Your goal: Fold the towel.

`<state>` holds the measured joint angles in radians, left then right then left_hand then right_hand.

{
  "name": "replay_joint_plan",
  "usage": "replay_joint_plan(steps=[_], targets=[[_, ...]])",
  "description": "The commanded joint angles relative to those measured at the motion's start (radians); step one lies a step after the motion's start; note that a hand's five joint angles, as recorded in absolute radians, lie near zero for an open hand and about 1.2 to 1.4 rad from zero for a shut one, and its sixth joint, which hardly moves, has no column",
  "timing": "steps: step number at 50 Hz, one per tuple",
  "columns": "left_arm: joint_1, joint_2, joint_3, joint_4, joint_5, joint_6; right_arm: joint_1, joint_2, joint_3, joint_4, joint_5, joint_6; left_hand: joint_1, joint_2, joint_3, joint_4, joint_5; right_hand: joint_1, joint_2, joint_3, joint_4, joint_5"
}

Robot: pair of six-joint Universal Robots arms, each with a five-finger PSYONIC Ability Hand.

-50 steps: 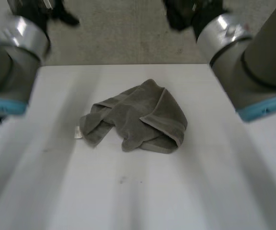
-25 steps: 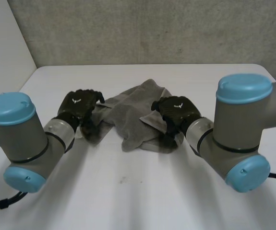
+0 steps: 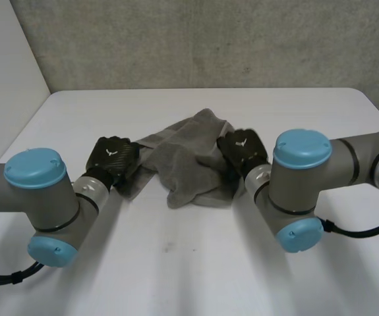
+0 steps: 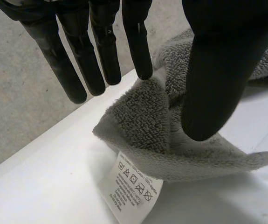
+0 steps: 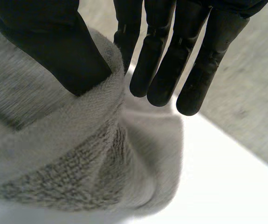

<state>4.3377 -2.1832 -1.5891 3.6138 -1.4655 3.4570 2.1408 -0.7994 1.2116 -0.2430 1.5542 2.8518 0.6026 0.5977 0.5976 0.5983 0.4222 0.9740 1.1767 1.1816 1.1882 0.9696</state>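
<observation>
towel (image 3: pixel 189 168) crumpled on table (image 3: pixel 176 276) | left hand (image 3: pixel 113 155) spread loose, straddling left corner | right hand (image 3: pixel 242 148) spread loose, straddling right edge

The head camera looks down from behind and between the arms, across the white bench (image 3: pixel 176 276) toward the far wall. Each wrist camera looks along its own palm from very near: left hand (image 4: pixel 208 70), right hand (image 5: pixel 159 56). All three views share the towel (image 3: pixel 189 158).

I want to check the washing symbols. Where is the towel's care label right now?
In the left wrist view, the white label lies on the table, sewn to the towel corner nearest the left hand.
</observation>
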Motion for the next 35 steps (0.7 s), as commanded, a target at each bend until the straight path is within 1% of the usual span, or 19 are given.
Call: replay_joint_plan(steps=[1, 5, 7, 8, 10, 11, 12, 13, 14, 15, 24, 27, 28, 29, 30, 31, 32, 34, 35], targets=[[0.007, -0.024, 0.018, 0.016, 0.002, 0.039, -0.019, -0.180, 0.078, -0.041, 0.007, -0.006, 0.271, 0.276, 0.277, 0.276, 0.277, 0.422, 0.220, 0.215, 0.208, 0.252], [0.019, -0.055, 0.040, 0.020, 0.001, 0.080, -0.058, -0.236, 0.106, -0.030, 0.004, -0.006, 0.263, 0.268, 0.268, 0.267, 0.269, 0.422, 0.220, 0.215, 0.208, 0.252], [0.031, -0.075, 0.052, 0.022, 0.002, 0.120, -0.090, -0.289, 0.144, -0.003, -0.011, -0.020, 0.263, 0.268, 0.268, 0.267, 0.269, 0.422, 0.220, 0.215, 0.208, 0.252], [0.031, -0.075, 0.052, 0.022, 0.002, 0.120, -0.090, -0.290, 0.144, -0.002, -0.011, -0.020, 0.263, 0.268, 0.268, 0.267, 0.269, 0.422, 0.220, 0.215, 0.208, 0.252], [0.034, -0.082, 0.057, 0.022, 0.002, 0.137, -0.122, -0.316, 0.176, 0.028, -0.042, -0.051, 0.274, 0.279, 0.279, 0.279, 0.280, 0.422, 0.220, 0.215, 0.208, 0.252], [0.037, -0.089, 0.063, 0.026, 0.002, 0.148, -0.122, -0.316, 0.177, 0.028, -0.042, -0.051, 0.341, 0.346, 0.346, 0.346, 0.347, 0.422, 0.220, 0.215, 0.208, 0.252], [0.040, -0.092, 0.067, 0.034, 0.002, 0.154, -0.134, -0.322, 0.193, 0.039, -0.054, -0.061, 0.531, 0.536, 0.536, 0.535, 0.537, 0.422, 0.220, 0.215, 0.208, 0.252], [0.040, -0.092, 0.067, 0.034, 0.002, 0.154, -0.134, -0.322, 0.194, 0.039, -0.054, -0.062, 0.533, 0.538, 0.538, 0.537, 0.539, 0.422, 0.220, 0.215, 0.208, 0.252], [0.042, -0.092, 0.069, 0.045, 0.002, 0.156, -0.142, -0.323, 0.209, 0.044, -0.063, -0.068, 0.707, 0.712, 0.712, 0.711, 0.713, 0.422, 0.220, 0.215, 0.208, 0.252], [0.048, -0.092, 0.069, 0.058, 0.004, 0.156, -0.145, -0.325, 0.219, 0.045, -0.068, -0.072, 0.793, 0.798, 0.798, 0.797, 0.799, 0.422, 0.220, 0.215, 0.208, 0.252], [0.076, -0.089, 0.067, 0.083, 0.002, 0.157, -0.176, -0.376, 0.249, 0.071, -0.069, -0.132, 0.794, 0.799, 0.799, 0.798, 0.800, 0.422, 0.220, 0.215, 0.208, 0.252], [0.102, -0.049, 0.052, 0.069, 0.007, 0.160, -0.199, -0.391, 0.249, 0.108, -0.069, -0.170, 0.794, 0.799, 0.799, 0.798, 0.800, 0.422, 0.220, 0.215, 0.208, 0.252], [0.117, 0.009, 0.032, 0.060, 0.008, 0.160, -0.206, -0.411, 0.243, 0.137, -0.069, -0.190, 0.794, 0.799, 0.799, 0.798, 0.800, 0.422, 0.220, 0.215, 0.208, 0.252], [0.117, 0.010, 0.032, 0.060, 0.008, 0.160, -0.214, -0.441, 0.235, 0.171, -0.069, -0.212, 0.794, 0.799, 0.799, 0.798, 0.800, 0.422, 0.220, 0.215, 0.208, 0.252], [0.131, 0.073, 0.002, 0.048, 0.011, 0.157, -0.214, -0.442, 0.235, 0.171, -0.069, -0.212, 0.794, 0.799, 0.799, 0.798, 0.800, 0.422, 0.220, 0.215, 0.208, 0.252], [0.144, 0.141, -0.027, 0.036, 0.017, 0.156, -0.225, -0.473, 0.229, 0.212, -0.069, -0.236, 0.794, 0.799, 0.799, 0.798, 0.800, 0.422, 0.220, 0.215, 0.208, 0.252], [0.145, 0.141, -0.028, 0.036, 0.017, 0.156, -0.225, -0.474, 0.229, 0.212, -0.069, -0.236, 0.794, 0.799, 0.799, 0.798, 0.800, 0.422, 0.220, 0.215, 0.208, 0.252], [0.155, 0.258, -0.067, 0.004, 0.039, 0.152, -0.251, -0.527, 0.201, 0.301, -0.071, -0.279, 0.794, 0.799, 0.799, 0.798, 0.800, 0.422, 0.220, 0.215, 0.208, 0.252], [0.155, 0.258, -0.068, 0.003, 0.039, 0.152, -0.251, -0.528, 0.201, 0.301, -0.071, -0.279, 0.794, 0.799, 0.799, 0.798, 0.800, 0.422, 0.220, 0.215, 0.208, 0.252]])
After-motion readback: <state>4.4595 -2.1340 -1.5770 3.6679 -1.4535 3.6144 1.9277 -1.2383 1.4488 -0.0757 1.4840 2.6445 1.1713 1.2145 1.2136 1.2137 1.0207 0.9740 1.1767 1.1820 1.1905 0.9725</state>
